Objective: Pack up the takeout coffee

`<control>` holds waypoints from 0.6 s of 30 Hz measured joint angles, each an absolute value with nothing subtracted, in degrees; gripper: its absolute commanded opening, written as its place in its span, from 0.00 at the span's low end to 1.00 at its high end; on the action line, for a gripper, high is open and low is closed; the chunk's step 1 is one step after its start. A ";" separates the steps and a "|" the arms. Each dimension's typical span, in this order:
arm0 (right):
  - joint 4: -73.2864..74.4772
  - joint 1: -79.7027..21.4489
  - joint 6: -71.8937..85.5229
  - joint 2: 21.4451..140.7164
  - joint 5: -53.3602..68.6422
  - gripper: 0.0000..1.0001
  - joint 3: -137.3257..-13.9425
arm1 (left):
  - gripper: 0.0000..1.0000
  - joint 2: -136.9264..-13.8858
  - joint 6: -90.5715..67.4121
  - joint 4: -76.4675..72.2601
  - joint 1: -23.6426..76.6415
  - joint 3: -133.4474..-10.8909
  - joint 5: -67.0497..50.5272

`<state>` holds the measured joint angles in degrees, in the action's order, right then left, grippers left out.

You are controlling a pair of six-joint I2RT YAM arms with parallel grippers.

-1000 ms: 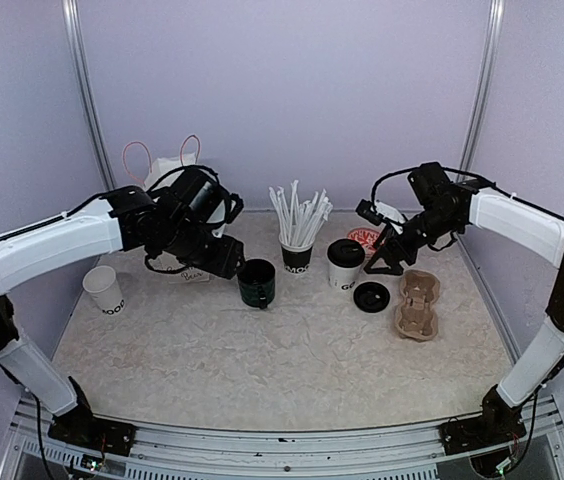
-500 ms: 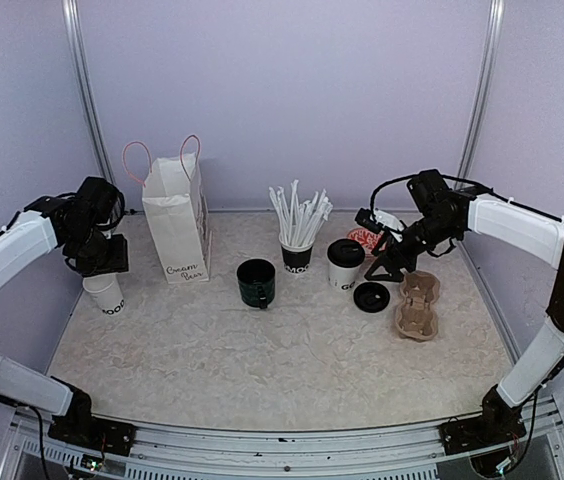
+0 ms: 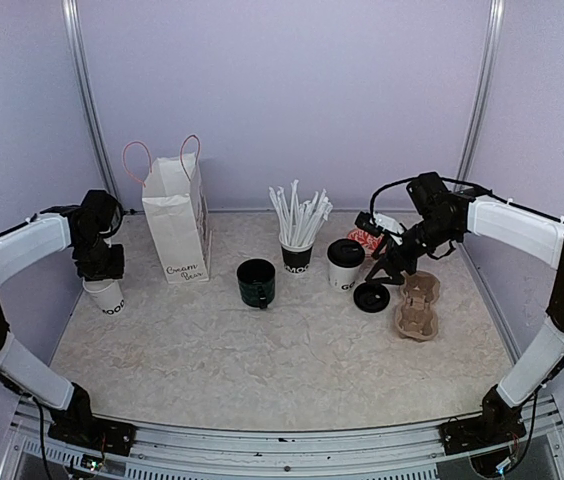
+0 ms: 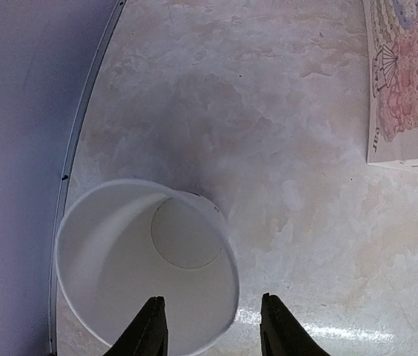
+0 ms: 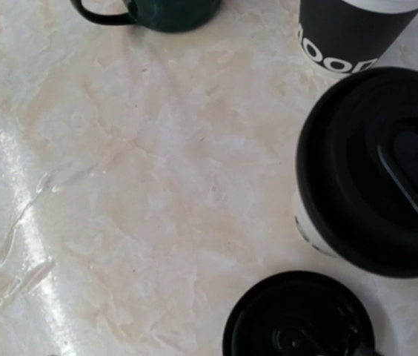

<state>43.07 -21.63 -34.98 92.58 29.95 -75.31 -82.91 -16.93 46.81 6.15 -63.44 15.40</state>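
Over by the worktop's left edge, the open paper cup (image 4: 146, 259) is standing upright, mouth up. The left pincer (image 4: 213, 315) is hanging right over it, released, with one finger over the inside and one outside the wall, not pinching yet. I'm guessing a rim grab is coming, and the left arm is way nearer. Toward the back right, the lidded cup (image 3: 344, 265) is sitting beside the loose black lid (image 3: 371, 297). The right pincer (image 3: 380, 278) is hovering well above that lid, spread wide, holding nothing I can make out.
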 measured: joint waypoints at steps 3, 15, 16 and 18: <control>43.20 -21.63 -34.98 92.58 29.93 0.83 -75.13 | 0.25 -84.42 -15.51 44.45 4.97 -62.92 15.25; 43.75 -21.63 -35.40 92.58 30.02 0.82 -75.11 | 0.00 -86.98 -13.34 42.78 5.82 -62.00 13.58; 43.88 -21.63 -35.64 92.58 30.02 0.82 -75.07 | 0.00 -86.32 -13.61 43.66 6.83 -62.11 13.56; 44.18 -21.65 -36.45 92.58 29.95 0.80 -74.76 | 0.00 -84.31 -14.37 46.48 10.04 -63.20 13.58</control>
<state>44.18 -21.65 -36.45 92.58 29.95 -74.76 -84.31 -14.37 46.48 10.04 -63.20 13.58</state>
